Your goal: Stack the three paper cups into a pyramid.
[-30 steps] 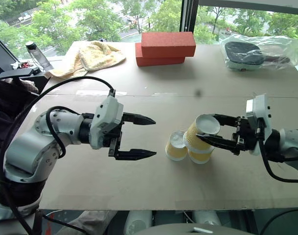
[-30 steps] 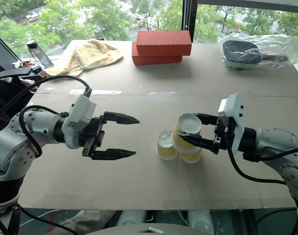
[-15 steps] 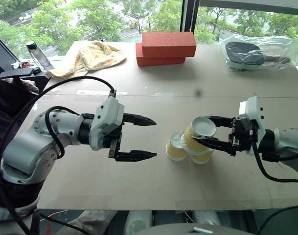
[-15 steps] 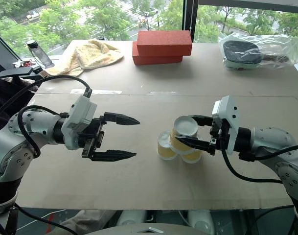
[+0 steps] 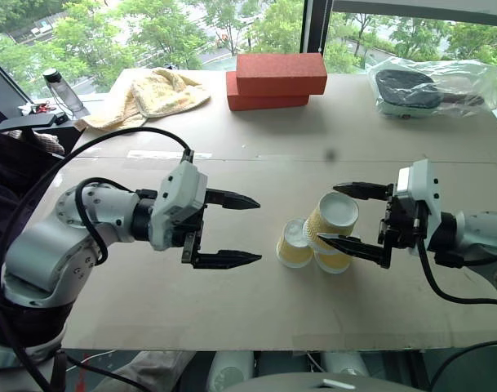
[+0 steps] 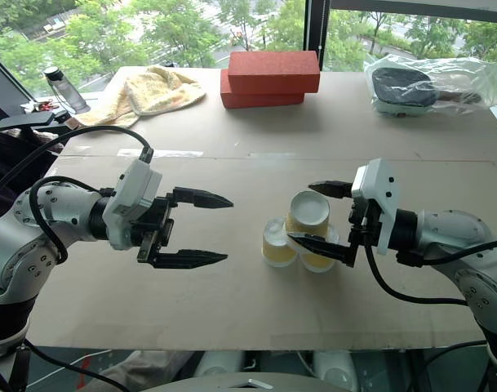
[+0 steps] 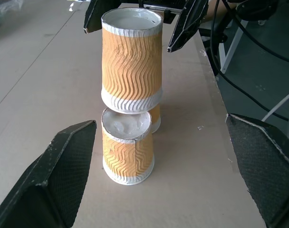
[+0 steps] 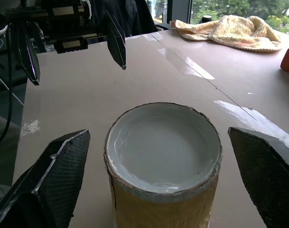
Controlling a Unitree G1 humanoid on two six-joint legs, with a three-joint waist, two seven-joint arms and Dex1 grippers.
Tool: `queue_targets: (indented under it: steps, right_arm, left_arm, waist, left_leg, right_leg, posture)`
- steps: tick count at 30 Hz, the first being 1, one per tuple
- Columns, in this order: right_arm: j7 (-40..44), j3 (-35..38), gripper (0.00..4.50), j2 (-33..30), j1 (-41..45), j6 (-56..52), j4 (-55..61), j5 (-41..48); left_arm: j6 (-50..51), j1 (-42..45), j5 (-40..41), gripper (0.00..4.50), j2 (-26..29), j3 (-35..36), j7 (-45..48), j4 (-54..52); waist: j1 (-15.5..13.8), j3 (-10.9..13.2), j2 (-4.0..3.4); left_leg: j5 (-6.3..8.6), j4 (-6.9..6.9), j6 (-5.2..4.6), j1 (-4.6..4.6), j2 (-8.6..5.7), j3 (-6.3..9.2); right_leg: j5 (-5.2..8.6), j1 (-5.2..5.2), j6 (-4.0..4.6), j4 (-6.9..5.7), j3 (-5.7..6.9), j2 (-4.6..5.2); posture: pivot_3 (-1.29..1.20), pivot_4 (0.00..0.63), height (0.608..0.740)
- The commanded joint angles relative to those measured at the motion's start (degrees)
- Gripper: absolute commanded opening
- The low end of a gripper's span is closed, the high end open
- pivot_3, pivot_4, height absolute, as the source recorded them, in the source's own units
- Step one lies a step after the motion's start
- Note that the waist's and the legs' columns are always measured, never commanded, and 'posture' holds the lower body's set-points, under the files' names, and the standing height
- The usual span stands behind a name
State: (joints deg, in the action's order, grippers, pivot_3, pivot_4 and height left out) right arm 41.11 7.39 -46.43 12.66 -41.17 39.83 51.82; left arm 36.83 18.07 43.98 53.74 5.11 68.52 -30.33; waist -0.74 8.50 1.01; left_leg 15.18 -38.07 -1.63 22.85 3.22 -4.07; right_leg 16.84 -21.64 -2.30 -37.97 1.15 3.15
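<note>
Yellow-tan ribbed top cup (image 5: pixel 335 216) sat upside down on the two lower cups (image 5: pixel 295 243) on the table (image 5: pixel 150 310), between the right gripper's (image 5: pixel 350 216) spread jaws, touching neither. Left gripper (image 5: pixel 236 230) hovered beside the pyramid, jaws wide apart, empty.

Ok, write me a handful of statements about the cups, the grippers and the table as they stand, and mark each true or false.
1. The top cup sits on the two lower cups. True.
2. The right gripper is clamped on the top cup. False: its fingers stand open either side of it, apart from it.
3. The left gripper holds a cup. False: it is open and empty, away from the cups.
4. Two red bricks lie stacked at the table's far side. True.
5. All cups stand mouth up. False: their white bases face up.
</note>
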Motion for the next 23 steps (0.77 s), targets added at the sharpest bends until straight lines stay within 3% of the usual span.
queue_targets:
  steps: [1,7,11,15,20,23]
  right_arm:
    - [0.7,5.6,4.45,-1.4,-1.4,0.3,1.3,3.2]
    - [9.7,17.9,4.45,-8.1,-15.5,-0.1,0.6,3.2]
    - [13.5,24.1,4.45,-5.5,-21.8,4.1,-4.9,1.7]
    - [18.4,21.0,4.45,0.4,-26.9,16.7,-19.6,-9.3]
    - [23.6,14.2,4.45,9.6,-22.4,40.9,-41.1,-22.0]
    - [25.2,11.7,4.45,11.0,-19.6,46.2,-46.7,-25.0]
  left_arm:
    - [-0.7,-1.2,0.5,4.5,0.5,2.0,-0.3,-0.9]
    - [-1.4,-10.3,-0.2,4.5,0.8,6.3,-2.1,-2.8]
    - [-2.8,-16.6,-4.2,4.5,-1.8,6.9,-8.3,-3.1]
    - [-8.5,-21.3,-16.2,4.5,-8.0,2.8,-19.2,2.6]
    - [-18.1,-25.6,-19.9,4.5,-16.7,0.0,-21.0,7.2]
    - [-23.3,-27.3,-23.9,4.5,-18.5,-2.1,-20.9,11.2]
  waist:
    - [0.0,0.0,0.01]
    - [-0.1,0.0,0.01]
    - [0.0,0.0,0.02]
    - [-0.1,-0.1,0.07]
    - [0.1,-0.2,0.13]
    - [0.3,-0.2,-0.05]
  left_leg:
    - [0.0,0.0,0.0,0.0,0.0,0.0]
    - [0.01,0.07,-0.01,0.01,0.01,0.0]
    - [0.13,0.04,-0.22,-0.06,0.01,0.0]
    - [0.14,0.03,-0.25,-0.17,-0.02,-0.03]
    - [0.15,0.01,-0.26,-0.15,-0.04,-0.18]
    - [0.15,0.01,-0.25,-0.23,-0.03,-0.21]
  right_leg:
    - [0.0,0.0,0.0,0.0,0.0,0.0]
    - [0.0,0.01,0.0,0.06,0.02,0.05]
    - [0.0,0.04,0.0,0.01,-0.02,0.05]
    - [0.0,0.09,0.01,-0.02,-0.09,0.02]
    - [0.0,0.03,0.01,0.02,-0.23,0.02]
    - [-0.01,0.05,0.02,-0.05,-0.28,-0.03]
  posture:
    - [0.0,0.15,0.73]
    - [0.0,0.15,0.73]
    - [0.0,0.15,0.73]
    - [0.0,0.15,0.73]
    - [0.0,0.15,0.73]
    - [0.0,0.15,0.73]
